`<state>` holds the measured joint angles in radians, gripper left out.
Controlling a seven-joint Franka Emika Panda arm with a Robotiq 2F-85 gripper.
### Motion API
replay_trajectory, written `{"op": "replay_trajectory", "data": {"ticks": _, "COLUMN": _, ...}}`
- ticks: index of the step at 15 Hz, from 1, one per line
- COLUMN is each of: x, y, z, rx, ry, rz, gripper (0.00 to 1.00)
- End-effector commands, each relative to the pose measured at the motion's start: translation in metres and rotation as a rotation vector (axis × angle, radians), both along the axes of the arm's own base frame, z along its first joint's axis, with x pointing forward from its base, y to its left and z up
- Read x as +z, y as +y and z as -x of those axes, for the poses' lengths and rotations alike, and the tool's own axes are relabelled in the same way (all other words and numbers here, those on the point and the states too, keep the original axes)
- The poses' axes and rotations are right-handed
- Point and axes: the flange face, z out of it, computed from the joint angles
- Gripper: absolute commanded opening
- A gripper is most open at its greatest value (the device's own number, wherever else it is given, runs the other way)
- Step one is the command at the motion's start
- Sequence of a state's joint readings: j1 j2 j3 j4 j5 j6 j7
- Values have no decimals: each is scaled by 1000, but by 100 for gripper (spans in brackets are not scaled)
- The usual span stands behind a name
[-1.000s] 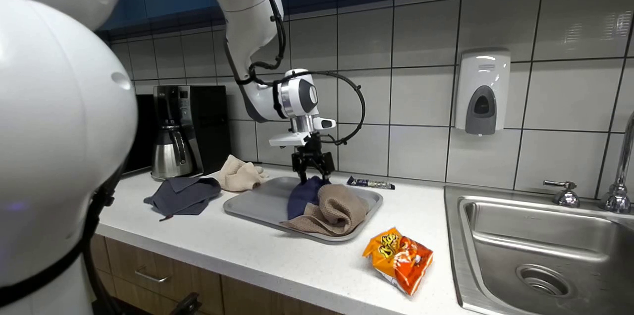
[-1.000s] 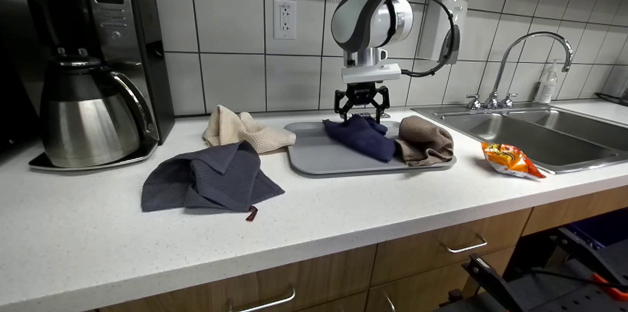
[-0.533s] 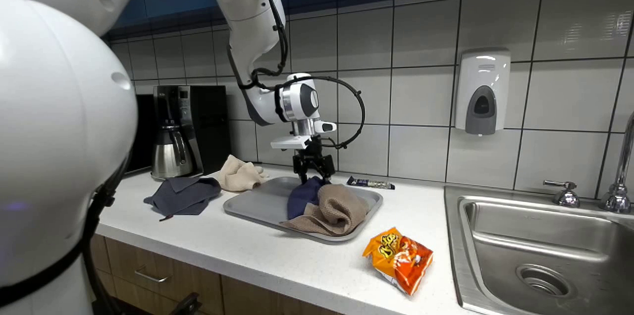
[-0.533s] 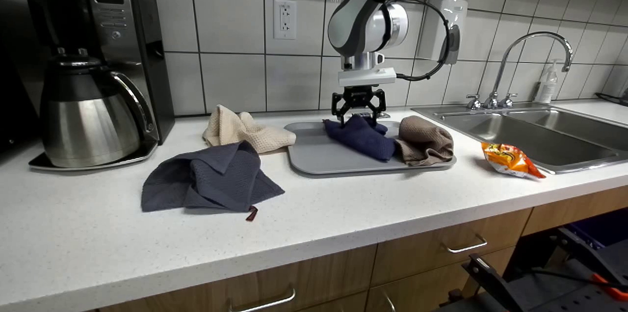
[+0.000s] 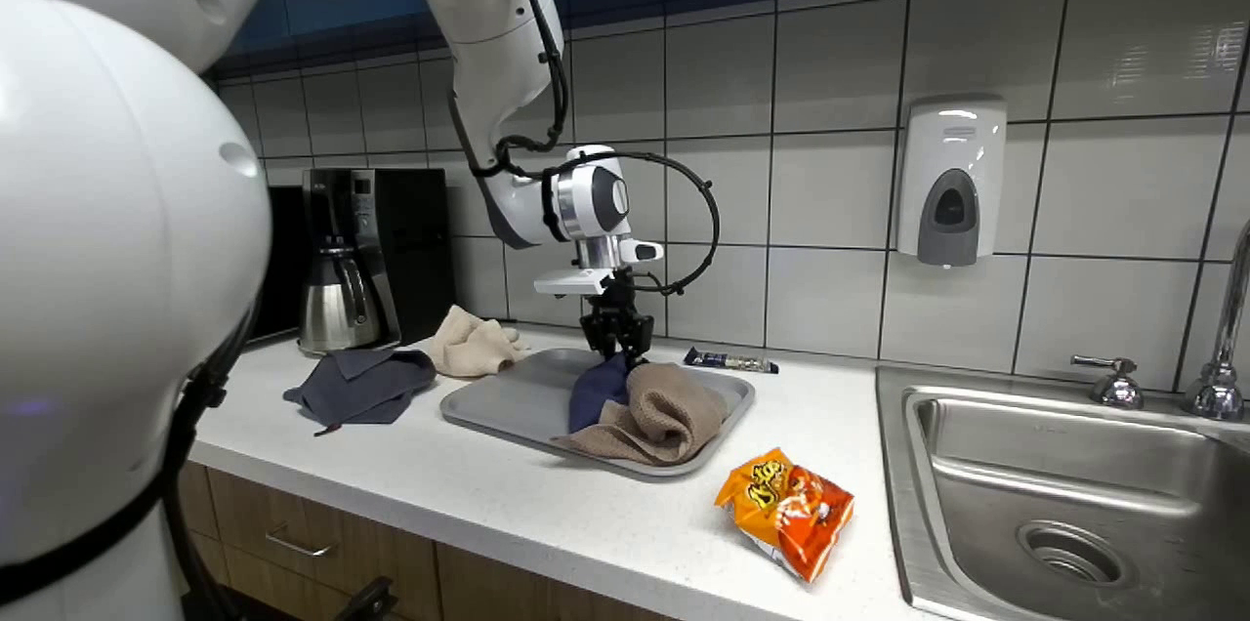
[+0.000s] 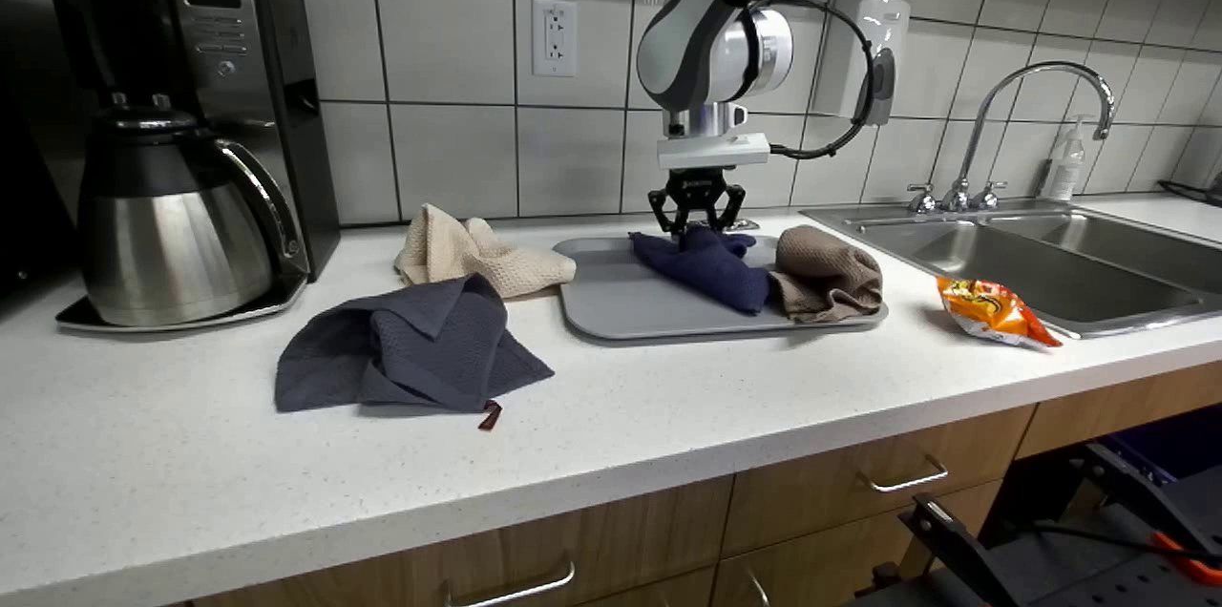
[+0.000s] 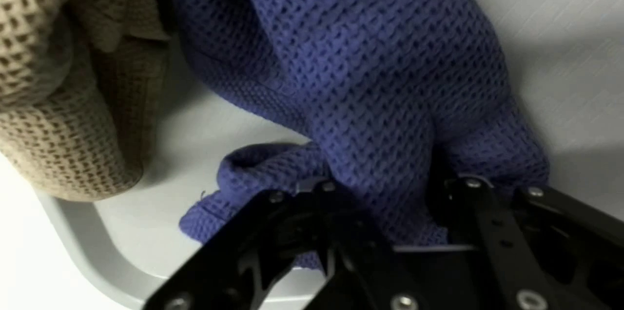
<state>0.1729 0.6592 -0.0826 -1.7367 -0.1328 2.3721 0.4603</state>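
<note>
A navy waffle-weave cloth (image 7: 370, 71) lies crumpled on a grey tray (image 6: 630, 306). My gripper (image 6: 700, 231) points straight down at the back of that cloth. In the wrist view a raised fold bulges between the two black fingers (image 7: 487, 217), which press against it from both sides; the pads' inner faces are mostly hidden by the fabric. The cloth still rests on the tray. A brown cloth (image 5: 679, 411) sits bunched on the tray right beside the navy one, apart from the fingers.
Left of the tray are a beige cloth (image 6: 487, 254), a dark grey cloth (image 6: 401, 349) and a coffee maker (image 6: 172, 206). A tube (image 5: 730, 362) lies behind by the tiled wall. An orange snack bag (image 5: 786, 514) and a steel sink (image 5: 1055, 465) stand to the right.
The gripper sank slightly at first. Over the last half second its fingers drew together around the navy cloth, gathering its top into a fold. The other items stayed put.
</note>
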Motion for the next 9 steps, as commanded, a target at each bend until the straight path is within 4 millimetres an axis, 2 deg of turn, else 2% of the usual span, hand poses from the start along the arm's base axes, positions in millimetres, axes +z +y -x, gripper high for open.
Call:
{"op": "replay_trajectory", "data": {"ticks": 1, "x": 11, "y": -4, "z": 0, "rx": 0, "ry": 0, "rz": -14, "gripper": 12}}
{"op": "replay_trajectory", "data": {"ticks": 3, "x": 14, "y": -3, "z": 1, "rx": 0, "ry": -4, "rz": -13, "gripper": 1}}
{"op": "replay_trajectory", "data": {"ticks": 9, "x": 32, "y": -8, "z": 2, "rx": -9, "ry": -33, "rz": -10, "gripper": 3}}
